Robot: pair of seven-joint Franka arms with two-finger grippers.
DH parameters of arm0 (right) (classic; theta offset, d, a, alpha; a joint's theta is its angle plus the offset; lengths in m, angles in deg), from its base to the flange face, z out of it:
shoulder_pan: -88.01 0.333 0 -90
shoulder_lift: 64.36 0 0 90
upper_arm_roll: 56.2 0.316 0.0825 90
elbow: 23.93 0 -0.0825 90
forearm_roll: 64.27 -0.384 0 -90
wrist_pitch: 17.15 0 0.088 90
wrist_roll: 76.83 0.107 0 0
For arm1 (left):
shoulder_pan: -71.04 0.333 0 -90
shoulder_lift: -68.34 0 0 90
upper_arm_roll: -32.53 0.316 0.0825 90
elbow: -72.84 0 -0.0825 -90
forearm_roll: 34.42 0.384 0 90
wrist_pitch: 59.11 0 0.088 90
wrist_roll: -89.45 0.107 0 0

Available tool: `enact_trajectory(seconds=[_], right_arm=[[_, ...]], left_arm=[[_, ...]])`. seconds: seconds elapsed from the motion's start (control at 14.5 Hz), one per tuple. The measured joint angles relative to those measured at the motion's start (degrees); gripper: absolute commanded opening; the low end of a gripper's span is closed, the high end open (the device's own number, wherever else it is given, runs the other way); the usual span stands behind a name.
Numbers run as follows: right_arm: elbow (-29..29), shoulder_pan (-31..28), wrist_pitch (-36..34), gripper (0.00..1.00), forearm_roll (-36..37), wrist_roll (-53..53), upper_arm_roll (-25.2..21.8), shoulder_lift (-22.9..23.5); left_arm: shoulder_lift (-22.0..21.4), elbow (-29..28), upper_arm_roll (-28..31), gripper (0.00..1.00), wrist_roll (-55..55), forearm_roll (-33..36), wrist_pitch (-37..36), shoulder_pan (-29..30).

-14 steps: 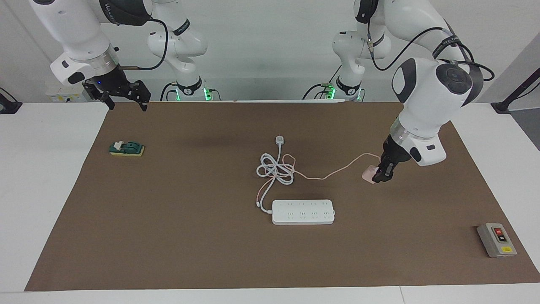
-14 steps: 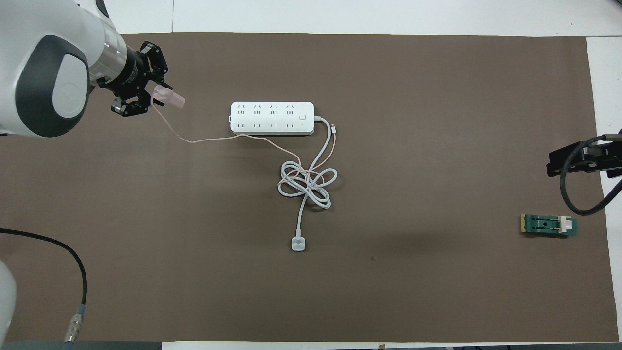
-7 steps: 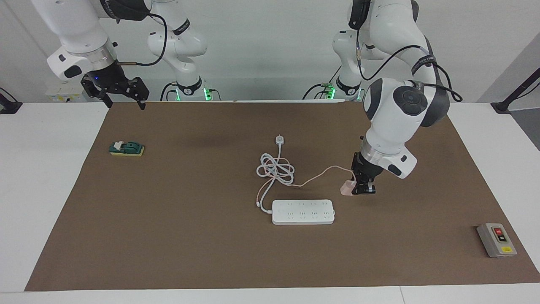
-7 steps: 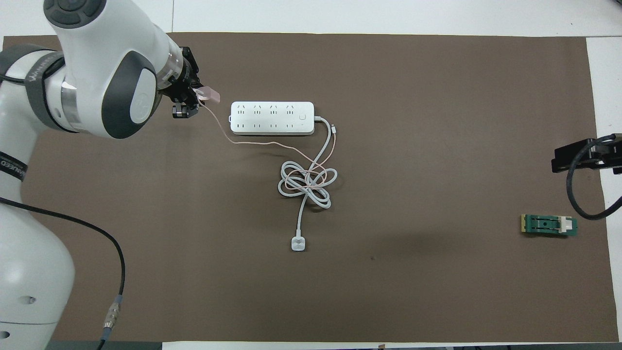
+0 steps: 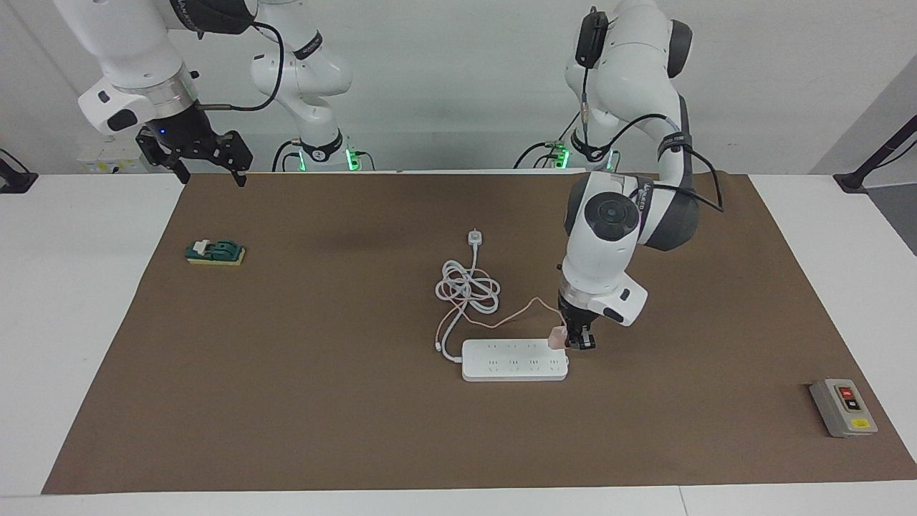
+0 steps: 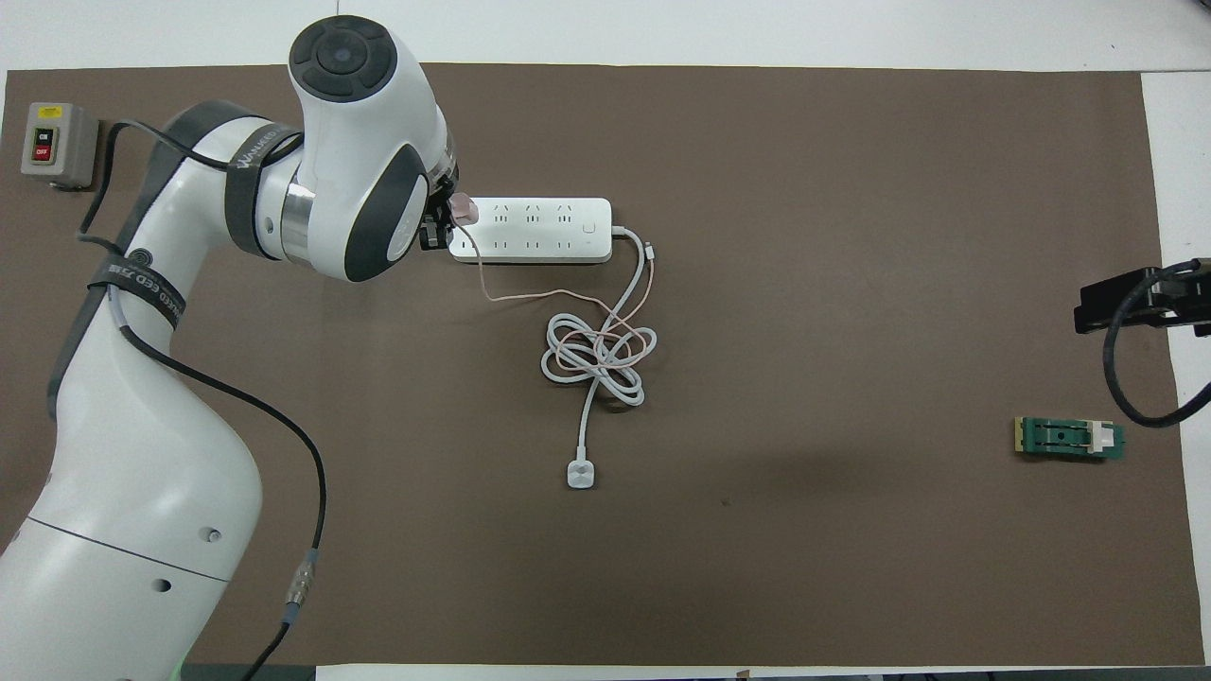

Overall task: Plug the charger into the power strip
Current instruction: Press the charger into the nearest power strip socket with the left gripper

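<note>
Where cords [image 5: 467, 288] tangle; switch box [image 5: 843, 407] apart

I counted one power strip [image 5: 515, 360] on the brown mat [image 5: 358, 416], and one pink charger [image 5: 557, 337] at the strip's end toward the left arm. One white plug [image 5: 473, 237] lay nearer the robots than the strip. I saw one grey switch box [image 5: 843, 407], one green block [image 5: 215, 252], and two arms.
</note>
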Motion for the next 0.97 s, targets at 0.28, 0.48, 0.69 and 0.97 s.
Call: enact_trajectory(seconds=[0.28, 0.48, 0.69, 0.97], right_arm=[[0.0, 0.0, 0.0, 1.00, 0.0, 0.0, 0.0, 0.0], [0.0, 0.0, 0.0, 1.00, 0.0, 0.0, 0.0, 0.0], [0.0, 0.0, 0.0, 1.00, 0.0, 0.0, 0.0, 0.0], [0.0, 0.0, 0.0, 1.00, 0.0, 0.0, 0.0, 0.0]], left_arm=[[0.9, 0.2, 0.3, 0.00, 0.1, 0.1, 0.0, 0.0], [1.8, 0.2, 0.4, 0.00, 1.3, 0.1, 0.0, 0.1], [2.2, 0.2, 0.6, 0.00, 3.0, 0.1, 0.0, 0.2], [2.6, 0.2, 0.7, 0.00, 3.8, 0.1, -0.1, 0.2]])
